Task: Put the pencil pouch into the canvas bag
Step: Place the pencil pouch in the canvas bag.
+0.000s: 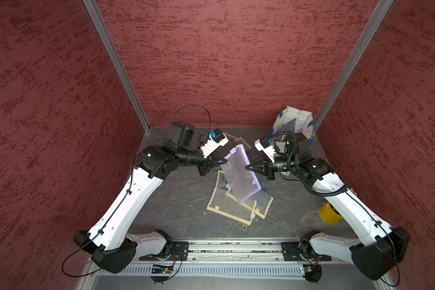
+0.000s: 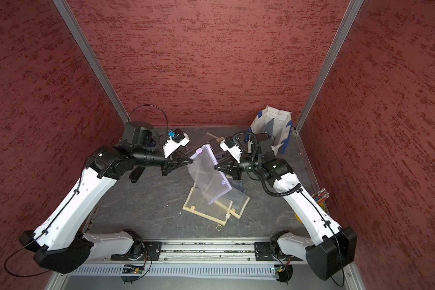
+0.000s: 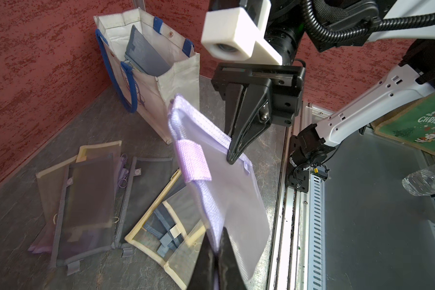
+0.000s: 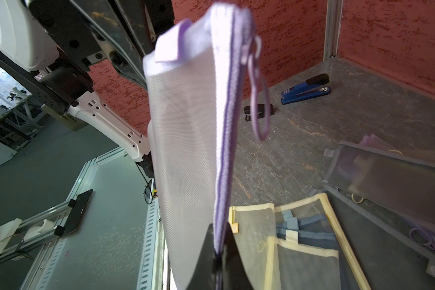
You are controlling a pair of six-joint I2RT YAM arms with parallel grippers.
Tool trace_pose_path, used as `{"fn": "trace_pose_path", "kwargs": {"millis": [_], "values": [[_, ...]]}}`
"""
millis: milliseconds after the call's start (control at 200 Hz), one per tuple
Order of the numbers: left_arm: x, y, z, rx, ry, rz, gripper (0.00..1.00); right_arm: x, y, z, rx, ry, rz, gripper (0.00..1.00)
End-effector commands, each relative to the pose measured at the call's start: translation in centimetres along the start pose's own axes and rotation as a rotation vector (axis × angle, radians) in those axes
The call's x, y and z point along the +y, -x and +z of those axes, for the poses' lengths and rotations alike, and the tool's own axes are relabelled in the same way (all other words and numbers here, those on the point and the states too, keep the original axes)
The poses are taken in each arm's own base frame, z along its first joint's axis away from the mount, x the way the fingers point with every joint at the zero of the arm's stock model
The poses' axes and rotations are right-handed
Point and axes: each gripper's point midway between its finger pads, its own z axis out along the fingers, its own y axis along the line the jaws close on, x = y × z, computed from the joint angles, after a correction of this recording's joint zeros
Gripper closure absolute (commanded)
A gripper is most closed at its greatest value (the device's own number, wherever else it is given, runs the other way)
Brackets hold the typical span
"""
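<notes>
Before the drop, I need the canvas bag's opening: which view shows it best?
Left wrist: the canvas bag stands open, a grey pouch inside. Both top views show it small, partly behind the right arm; the right wrist view misses it.

Top views are looking down over the whole tabletop (image 1: 181,213); both wrist cameras are facing the pencil pouch (image 3: 226,190) closely.

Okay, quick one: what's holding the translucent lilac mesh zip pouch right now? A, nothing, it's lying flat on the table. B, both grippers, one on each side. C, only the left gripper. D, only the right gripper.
B: the translucent lilac mesh zip pouch is held up, with the left gripper shut on one edge and the right gripper shut on the zipper edge opposite.
</notes>
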Motion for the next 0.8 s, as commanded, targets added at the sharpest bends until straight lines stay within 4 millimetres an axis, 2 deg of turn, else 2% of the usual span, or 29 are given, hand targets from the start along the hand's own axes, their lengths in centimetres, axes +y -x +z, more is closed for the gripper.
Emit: {"fn": "trace_pose_path", "kwargs": {"millis": [0,25,50,90,175,286,306,346,426,511,546,626,686,792], "values": [[1.1,0.6,0.4,-0.037,0.026,-0.018,1.00,-0.6,1.5,-0.1,-0.036,-0.053,-0.059,1.00],[1.3,0.6,0.5,-0.042,0.031,-0.031,1.00,-1.0,1.8,-0.2,-0.041,-0.077,-0.053,1.00],[1.6,0.6,0.6,-0.049,0.040,-0.048,0.95,-1.6,2.1,-0.3,-0.046,-0.110,-0.042,1.00],[2.0,0.6,0.9,-0.062,0.051,-0.083,0.82,-2.8,2.6,-0.6,-0.057,-0.171,-0.015,1.00],[2.9,0.3,1.6,-0.098,0.076,-0.180,0.49,-6.7,4.1,-2.0,-0.092,-0.348,0.114,1.00],[4.5,-0.2,2.7,-0.148,0.119,-0.317,0.23,-10.2,6.0,-4.0,-0.130,-0.495,0.208,1.00],[4.8,-0.3,2.9,-0.159,0.127,-0.341,0.16,-10.6,6.4,-4.5,-0.141,-0.522,0.214,1.00],[5.5,-0.5,3.3,-0.173,0.145,-0.390,0.08,-11.4,7.2,-5.3,-0.161,-0.569,0.225,1.00],[6.6,-1.1,4.1,-0.184,0.172,-0.470,0.00,-13.2,8.8,-7.1,-0.189,-0.672,0.255,1.00],[7.5,-1.9,5.0,-0.179,0.200,-0.532,0.00,-15.3,10.3,-10.0,-0.205,-0.848,0.293,1.00],[7.7,-2.3,5.5,-0.171,0.214,-0.540,0.00,-17.1,10.3,-11.1,-0.196,-0.929,0.333,1.00],[8.3,-3.6,6.5,-0.130,0.272,-0.573,0.01,-19.2,10.9,-14.7,-0.224,-1.085,0.417,1.00],[8.9,-4.5,7.1,-0.088,0.310,-0.629,0.01,-20.6,10.8,-17.0,-0.233,-1.172,0.469,1.00],[8.7,-4.7,8.2,-0.055,0.320,-0.644,0.01,-22.3,10.8,-20.1,-0.228,-1.274,0.503,1.00]]}}
